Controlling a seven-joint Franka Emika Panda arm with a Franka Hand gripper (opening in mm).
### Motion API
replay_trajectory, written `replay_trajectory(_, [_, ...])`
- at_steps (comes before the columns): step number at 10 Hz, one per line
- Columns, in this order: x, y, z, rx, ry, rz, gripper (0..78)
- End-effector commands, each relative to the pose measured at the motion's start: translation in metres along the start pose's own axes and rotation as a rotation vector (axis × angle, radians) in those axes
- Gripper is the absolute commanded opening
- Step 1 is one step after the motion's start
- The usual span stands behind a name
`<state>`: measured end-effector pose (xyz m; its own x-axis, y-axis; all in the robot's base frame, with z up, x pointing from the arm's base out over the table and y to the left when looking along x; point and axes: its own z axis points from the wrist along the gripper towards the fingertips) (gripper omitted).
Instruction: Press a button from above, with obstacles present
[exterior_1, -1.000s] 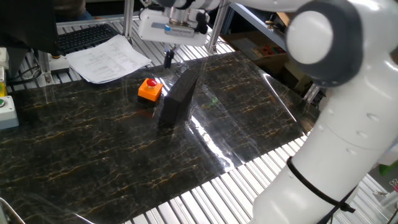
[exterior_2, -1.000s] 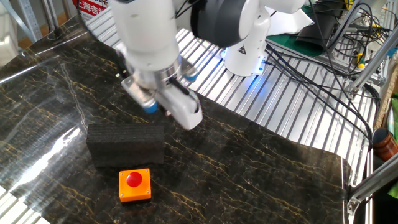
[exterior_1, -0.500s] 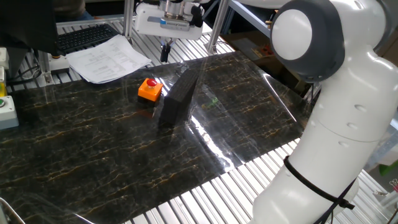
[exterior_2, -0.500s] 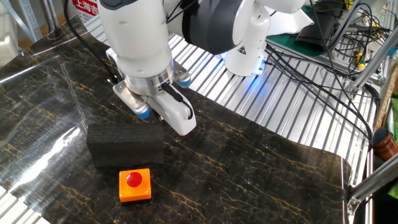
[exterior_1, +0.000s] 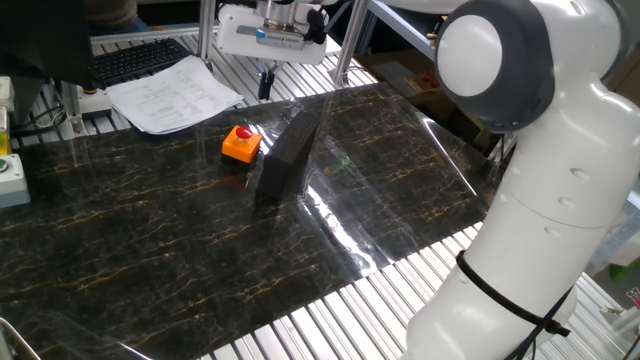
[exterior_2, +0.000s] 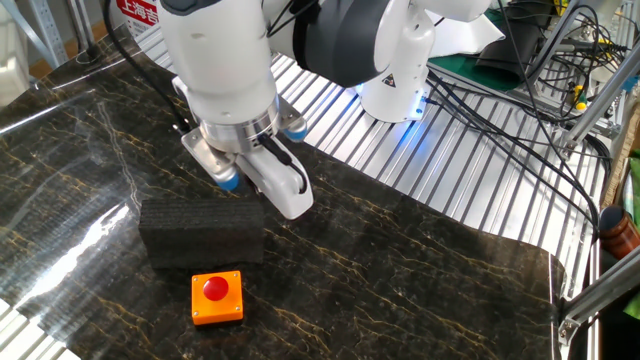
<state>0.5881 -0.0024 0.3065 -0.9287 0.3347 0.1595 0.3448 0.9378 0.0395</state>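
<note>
One fixed view: gripper (exterior_1: 266, 84) raised above the far end of the obstacle slab (exterior_1: 287, 155); fingers shut. Button (exterior_1: 242, 133) on its orange box (exterior_1: 240, 147), on the tabletop (exterior_1: 150, 230) just beside the slab.

The other fixed view: gripper in sight below the wrist. Slab (exterior_2: 201, 230) stands between arm and button (exterior_2: 214, 289).

Step, as judged: approach. Next: carry over the slab, centre above the button, descend.

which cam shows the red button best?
The other fixed view: it looks down on the red button, round and unblocked atop the orange box, in front of the dark slab. One fixed view shows the button smaller, at a slant, beside the slab.
</note>
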Motion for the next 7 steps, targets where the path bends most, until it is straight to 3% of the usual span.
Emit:
replay_trajectory(1, [-0.0004, -0.0002, -0.0016, 0.012, 0.018, 0.033, 0.0])
replay_trajectory(3, [-0.0004, -0.0002, -0.0016, 0.028, 0.009, 0.031, 0.0])
replay_trajectory(7, [-0.0016, -0.0003, -0.001, 0.023, 0.007, 0.013, 0.0])
